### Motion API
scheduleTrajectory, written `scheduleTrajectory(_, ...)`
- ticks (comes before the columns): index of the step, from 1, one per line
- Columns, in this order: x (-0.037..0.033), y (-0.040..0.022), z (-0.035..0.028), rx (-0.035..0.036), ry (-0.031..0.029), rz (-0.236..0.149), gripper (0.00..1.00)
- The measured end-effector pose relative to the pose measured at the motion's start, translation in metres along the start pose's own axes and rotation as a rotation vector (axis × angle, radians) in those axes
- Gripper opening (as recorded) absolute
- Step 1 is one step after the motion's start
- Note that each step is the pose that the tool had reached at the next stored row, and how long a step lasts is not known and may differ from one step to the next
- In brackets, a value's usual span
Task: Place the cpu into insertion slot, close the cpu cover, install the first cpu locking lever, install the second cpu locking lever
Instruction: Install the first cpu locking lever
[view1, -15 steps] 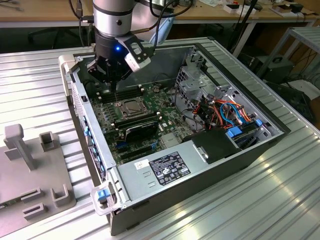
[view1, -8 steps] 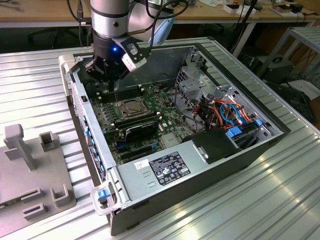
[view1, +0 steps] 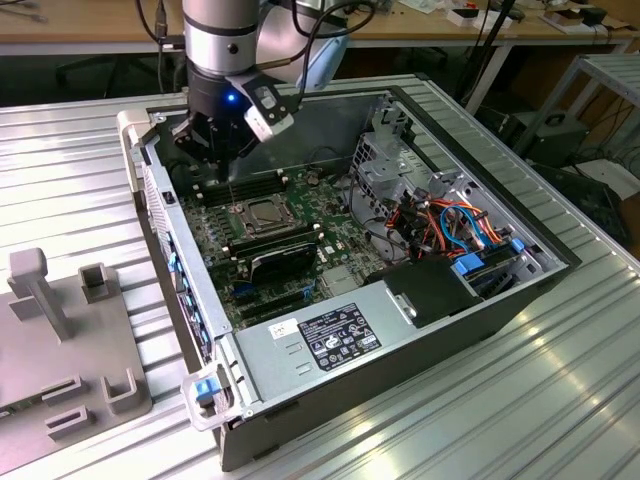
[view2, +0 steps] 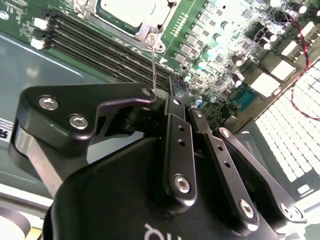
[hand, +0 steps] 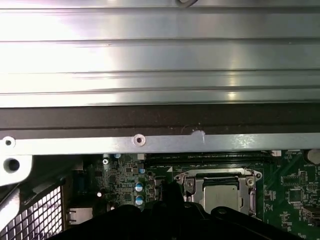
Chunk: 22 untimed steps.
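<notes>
One hand (view2: 182, 102), closed, pinching thin upright locking lever (view2: 154, 65). cpu (view1: 263, 212) seated flat under cpu cover (view2: 143, 31) on motherboard (view1: 335, 235), just beyond hand's tips; lever foot at cover corner nearest hand.

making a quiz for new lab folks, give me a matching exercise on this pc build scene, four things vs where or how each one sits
1 cpu
2 locking lever
3 gripper
4 grey fixture

a outside the computer case, at the exterior view's left
b hanging above the green board
c seated flat, framed by the cpu cover
d thin wire standing upright beside the cpu

Pairs: 1-c, 2-d, 3-b, 4-a
</notes>
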<state>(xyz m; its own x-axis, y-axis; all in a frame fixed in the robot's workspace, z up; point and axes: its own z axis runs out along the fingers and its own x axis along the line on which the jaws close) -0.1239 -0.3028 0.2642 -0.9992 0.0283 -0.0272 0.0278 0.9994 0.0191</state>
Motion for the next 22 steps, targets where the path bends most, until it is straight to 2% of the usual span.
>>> scheduleTrajectory(8,-0.0158,0.0014,0.0017,-0.0001,0.0000,-0.002,0.11)
scheduleTrajectory(17,-0.0199,0.0031,0.0031,-0.0001,0.0000,-0.003,0.11)
scheduleTrajectory(22,-0.0267,0.0049,0.0091,-0.0002,0.0000,-0.003,0.11)
